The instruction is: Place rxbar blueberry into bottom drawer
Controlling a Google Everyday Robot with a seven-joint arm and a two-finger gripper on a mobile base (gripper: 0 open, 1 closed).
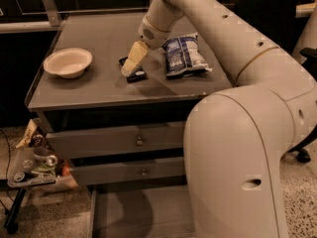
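Observation:
The rxbar blueberry (135, 75), a small dark flat bar, lies on the grey cabinet top (89, 88) near its middle. My gripper (129, 71) points down at the bar's left end, right at it or touching it, and hides part of it. The bottom drawer (133, 214) stands pulled out at the foot of the cabinet, and its plain grey floor shows. The arm's large body covers the drawer's right part.
A blue-and-white chip bag (183, 54) lies just right of the bar. A white bowl (68, 62) sits at the cabinet top's left. Two shut upper drawers with round knobs (140, 142) face me. A small cluttered stand (32, 170) is at the lower left.

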